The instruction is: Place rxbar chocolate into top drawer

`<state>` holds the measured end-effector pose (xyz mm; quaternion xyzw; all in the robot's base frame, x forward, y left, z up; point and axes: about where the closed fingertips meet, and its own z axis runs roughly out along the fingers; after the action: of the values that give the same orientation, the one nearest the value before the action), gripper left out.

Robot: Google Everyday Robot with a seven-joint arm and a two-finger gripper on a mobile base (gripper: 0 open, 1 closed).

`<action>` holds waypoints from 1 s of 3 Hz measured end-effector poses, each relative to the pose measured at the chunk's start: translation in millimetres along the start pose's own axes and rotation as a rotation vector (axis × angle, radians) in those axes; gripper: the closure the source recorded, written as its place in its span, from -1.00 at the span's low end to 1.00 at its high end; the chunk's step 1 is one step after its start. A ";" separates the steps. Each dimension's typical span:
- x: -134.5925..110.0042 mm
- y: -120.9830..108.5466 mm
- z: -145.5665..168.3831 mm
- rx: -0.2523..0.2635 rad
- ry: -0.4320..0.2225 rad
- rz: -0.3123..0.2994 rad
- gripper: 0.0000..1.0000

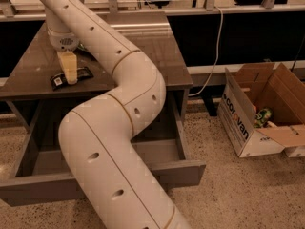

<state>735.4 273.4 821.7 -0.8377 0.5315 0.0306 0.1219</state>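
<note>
The top drawer (189, 173) stands pulled wide open, its plain front panel nearest the camera and part of its grey floor bare on the left side. Above the drawer and behind it lies the dark surface (35, 63) it belongs to. The rxbar chocolate (85, 73) lies flat there, above the drawer's left half and near the surface's front edge, with a white label mark at its left end. The gripper (70, 79) points straight down over the middle of the bar, its cream tip right at the wrapper, so the bar shows on either side of it. Whether the tip touches the wrapper, and whether the gripper is clamped on the bar or released from it, cannot be told from this angle. The thick white arm (119, 128) rises from the bottom edge, crosses over the drawer's middle and right half, and bends back towards the surface. To the right of the drawer, on the speckled floor (248, 194), stands an open cardboard box (237, 123) with white sides, apart from the drawer, with a green can (262, 116) inside. A white cable (217, 56) hangs behind the drawer's right corner.
</note>
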 end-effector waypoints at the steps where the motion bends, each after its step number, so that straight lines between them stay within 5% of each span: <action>1: 0.0 0.1 -0.2 0.000 0.000 0.000 0.94; 3: -0.3 0.4 -5.3 0.002 0.000 0.001 1.00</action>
<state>734.5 272.2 826.8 -0.8372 0.5321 0.0300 0.1228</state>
